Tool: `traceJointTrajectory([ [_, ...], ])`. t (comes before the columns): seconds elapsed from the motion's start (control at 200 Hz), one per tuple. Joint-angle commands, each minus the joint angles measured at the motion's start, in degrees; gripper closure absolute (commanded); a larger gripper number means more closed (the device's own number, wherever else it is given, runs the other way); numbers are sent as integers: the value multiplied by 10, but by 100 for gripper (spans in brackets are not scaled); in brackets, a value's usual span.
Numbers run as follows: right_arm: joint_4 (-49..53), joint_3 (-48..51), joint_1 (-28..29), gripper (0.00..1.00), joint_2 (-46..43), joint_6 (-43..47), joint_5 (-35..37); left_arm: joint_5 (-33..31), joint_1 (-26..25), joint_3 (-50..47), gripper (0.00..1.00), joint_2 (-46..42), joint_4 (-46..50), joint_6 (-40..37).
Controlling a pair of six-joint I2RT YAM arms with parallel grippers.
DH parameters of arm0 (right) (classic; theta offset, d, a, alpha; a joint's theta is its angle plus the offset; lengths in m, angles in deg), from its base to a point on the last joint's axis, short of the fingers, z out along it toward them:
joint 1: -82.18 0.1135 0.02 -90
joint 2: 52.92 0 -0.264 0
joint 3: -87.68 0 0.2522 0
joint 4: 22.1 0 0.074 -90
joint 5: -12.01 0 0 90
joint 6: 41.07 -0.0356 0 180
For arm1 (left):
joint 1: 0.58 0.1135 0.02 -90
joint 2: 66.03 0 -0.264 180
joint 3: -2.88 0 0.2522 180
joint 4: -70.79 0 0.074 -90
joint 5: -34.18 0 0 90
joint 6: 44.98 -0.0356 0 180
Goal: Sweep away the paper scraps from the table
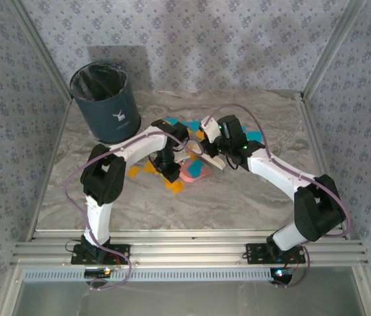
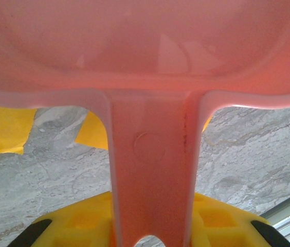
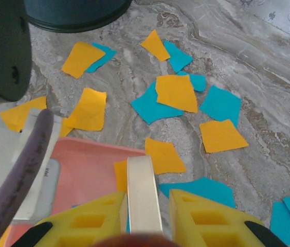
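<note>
We have the left pincer (image 2: pixel 151 229) pressed shut on the handle of the pink dustpan (image 2: pixel 145 46), whose tray sits low over the counter (image 3: pixel 284 154). The right pincer (image 3: pixel 144 211) pinches a cream handle (image 3: pixel 143 177), probably a brush. The paper scraps (image 3: pixel 176 92), orange and cyan, lie scattered flat on the counter between the pan's rim and the dark bin (image 3: pixel 73 13), with one orange piece at the rim itself. We judge them feather-light, thin and limp, so they are poor things to pinch. We would push them in from their far edges. A quick stroke could flick them aside or slide them under the rim.
</note>
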Motion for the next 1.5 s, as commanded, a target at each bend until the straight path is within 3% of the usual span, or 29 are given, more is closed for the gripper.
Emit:
traceJointTrajectory([
  [0.0, 21, 3, 8, 100, -30, -9, -32, 14, -7, -6, 100, 10, 11, -2],
  [0.415, 23, 68, -6, 100, -152, -30, 7, 31, -29, -12, 100, -1, 6, -20],
  [0.685, -37, 129, -80, 100, -209, -98, 147, 34, -35, -15, 100, -8, 2, -24],
  [1.154, -137, 145, -270, 100, -155, -136, 302, 37, -38, -13, 100, -5, 2, -24],
  [1.494, -216, 101, -304, 100, -27, -74, 321, 34, -39, -14, 100, -7, 3, -24],
])
